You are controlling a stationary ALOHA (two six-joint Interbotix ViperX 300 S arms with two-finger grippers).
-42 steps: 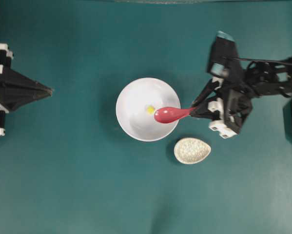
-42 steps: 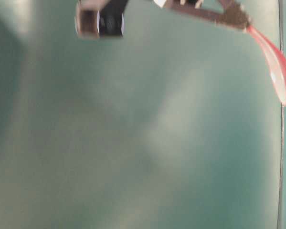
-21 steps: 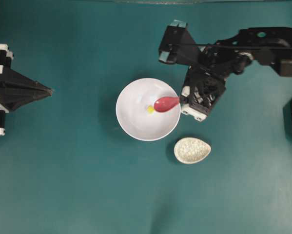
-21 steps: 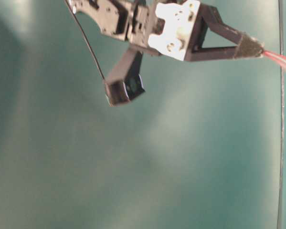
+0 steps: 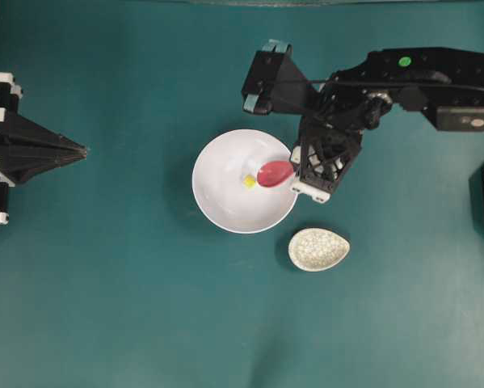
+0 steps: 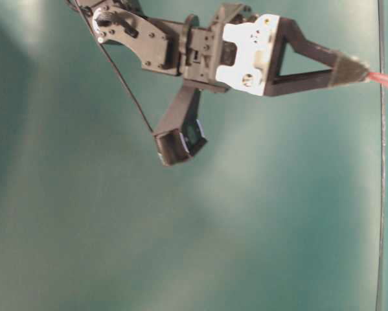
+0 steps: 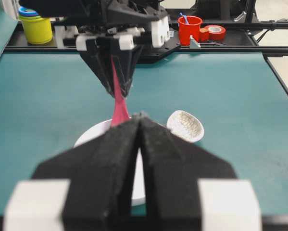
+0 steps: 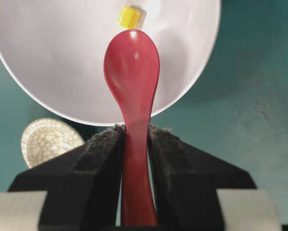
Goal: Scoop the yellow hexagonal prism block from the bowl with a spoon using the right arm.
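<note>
The white bowl [image 5: 233,194] sits mid-table, with the tiny yellow hexagonal prism block [image 5: 249,182] inside it. My right gripper [image 5: 296,172] is shut on the handle of the pink-red spoon [image 5: 275,173], whose scoop hangs inside the bowl just right of the block. In the right wrist view the spoon [image 8: 132,72] points at the block [image 8: 129,16], its tip right beside it, over the bowl [image 8: 62,57], with the gripper [image 8: 135,131] clamped on the handle. My left gripper [image 5: 82,150] is shut and empty at the left edge; in its own view [image 7: 140,117] it faces the bowl [image 7: 93,135].
A speckled beige egg-shaped spoon rest [image 5: 318,249] lies just right of and below the bowl; it also shows in the left wrist view [image 7: 185,126]. Cups and tape stand on the far rail [image 7: 189,29]. The right arm's camera bracket [image 5: 266,77] overhangs above the bowl.
My right arm has swung left and turned, while the spoon's scoop has stayed in about the same place inside the bowl, close beside the yellow block. The left arm has not moved.
</note>
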